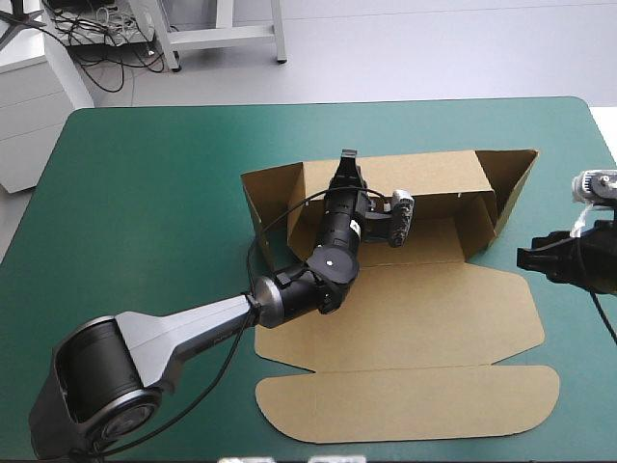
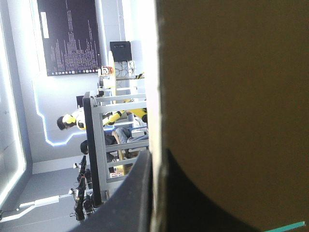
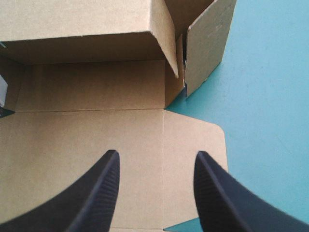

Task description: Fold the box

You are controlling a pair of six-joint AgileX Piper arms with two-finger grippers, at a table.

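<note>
The brown cut-board box (image 1: pixel 405 318) lies at the middle of the table with the teal-green cover (image 1: pixel 145 193), somewhat toward the right edge. Its long axis runs left to right, parallel to the table's far edge. The far wall (image 1: pixel 424 174) stands raised. The right end flap (image 1: pixel 513 188) also stands, splayed outward and not yet tucked. The lid panel (image 1: pixel 415 395) lies flat and points toward the near edge. The tray opening faces the near edge.

The left gripper (image 1: pixel 347 164) reaches across the tray floor from the near left and meets the far wall left of its middle. In the left wrist view its black fingers (image 2: pixel 140 193) sit one on each side of the board's edge, all but pressed together, pinching the wall.

The right gripper (image 1: pixel 525 258) hovers near the table's right edge, at the box's right end. Its black fingers (image 3: pixel 96 193) are spread and hold nothing.

Note the governing relation: the loose right end flap lies ahead of the right gripper, toward the far edge, and the right arm is the nearer one. The next move is probably a short approach by that arm along the long axis to tuck this end while you hold the far wall upright with the left. Expect the wall to spring back if you release it early.
</note>
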